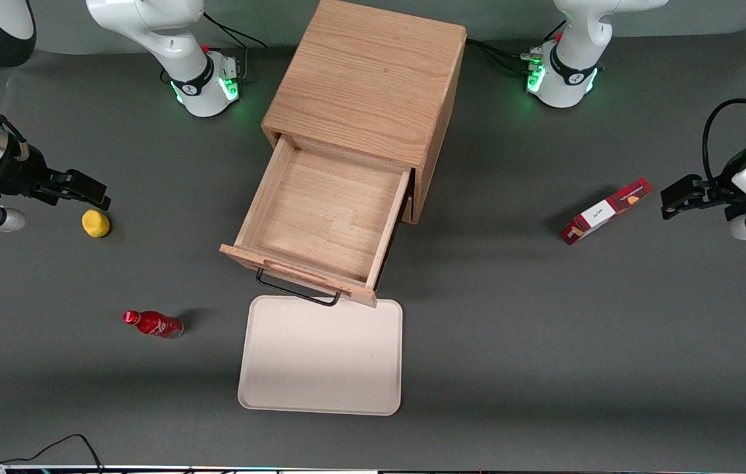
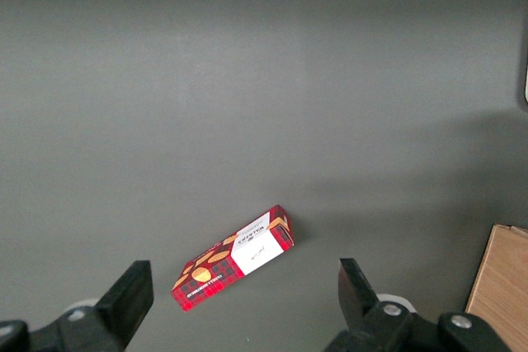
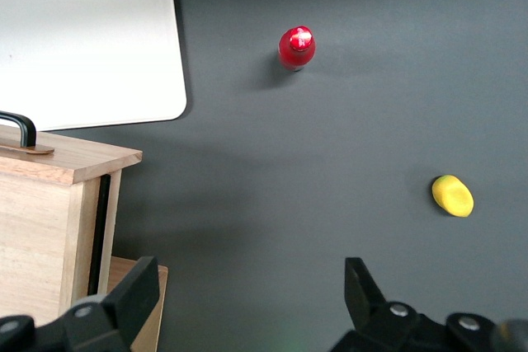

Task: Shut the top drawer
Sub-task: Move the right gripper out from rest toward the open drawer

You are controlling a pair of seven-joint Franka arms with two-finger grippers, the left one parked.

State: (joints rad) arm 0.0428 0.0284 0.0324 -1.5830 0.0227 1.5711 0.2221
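At the working arm's end of the table, my gripper (image 1: 93,191) hangs in the air with its 2 fingers spread apart and nothing between them. In my wrist view the 2 black fingertips (image 3: 136,290) stand wide, with bare grey table (image 3: 330,146) showing in the gap.

The top drawer (image 1: 326,217) is pulled well out of the oak cabinet (image 1: 366,79), near the middle of the table and well apart from my gripper, off sideways toward the parked arm's end. Its inside shows bare wood. Its front panel faces the front camera, with the raised wooden strip along the top edge and the black wire handle (image 1: 297,289) just under it. My wrist camera catches 1 corner of that front panel (image 3: 58,220) and the end of the handle (image 3: 18,125).

Right in front of the drawer a cream tray (image 1: 323,355) lies flat, its nearest edge almost under the handle. A yellow lemon-like thing (image 1: 95,223) sits on the table just beside my gripper, a little nearer to the front camera. A small red bottle (image 1: 152,324) stands nearer still to that camera, between the lemon and the tray. A red snack box (image 1: 606,210) lies toward the parked arm's end.
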